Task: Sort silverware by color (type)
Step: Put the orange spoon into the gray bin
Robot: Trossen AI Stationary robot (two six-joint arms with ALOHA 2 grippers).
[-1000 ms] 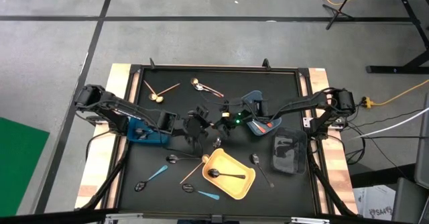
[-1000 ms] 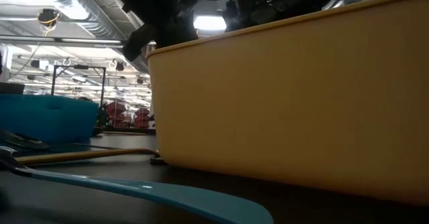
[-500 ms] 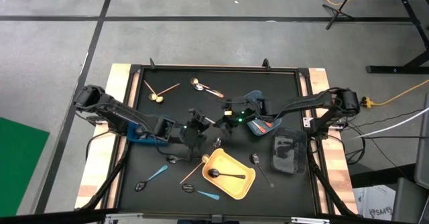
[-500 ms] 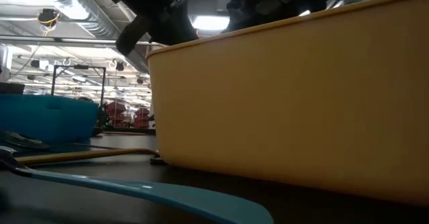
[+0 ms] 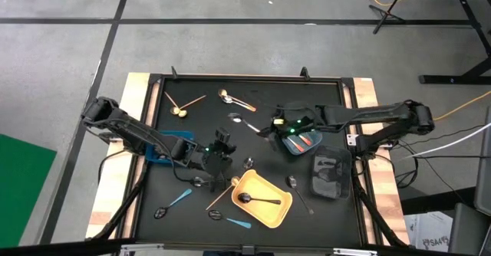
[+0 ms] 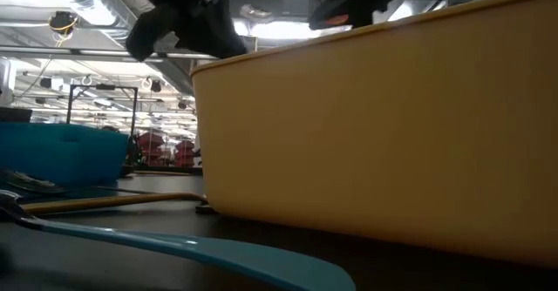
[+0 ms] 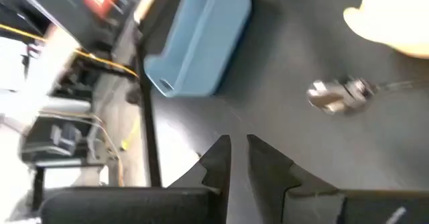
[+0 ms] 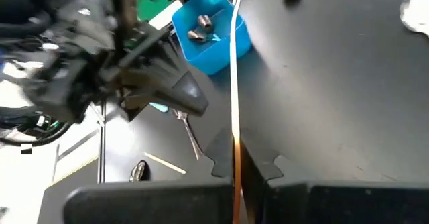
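One orange-handled spoon [image 8: 234,70], pinched between right jaws

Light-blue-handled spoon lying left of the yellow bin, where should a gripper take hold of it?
Grip the light-blue-handled spoon at mid-handle, coming straight down from above with the fingers across the handle. It lies flat and diagonal on the black mat, with bare mat on both sides of the handle.

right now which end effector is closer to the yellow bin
Left. The left end effector hovers just beside the yellow bin at its far-left corner. The right end effector, shut on an orange-handled spoon, is farther back toward mid-table.
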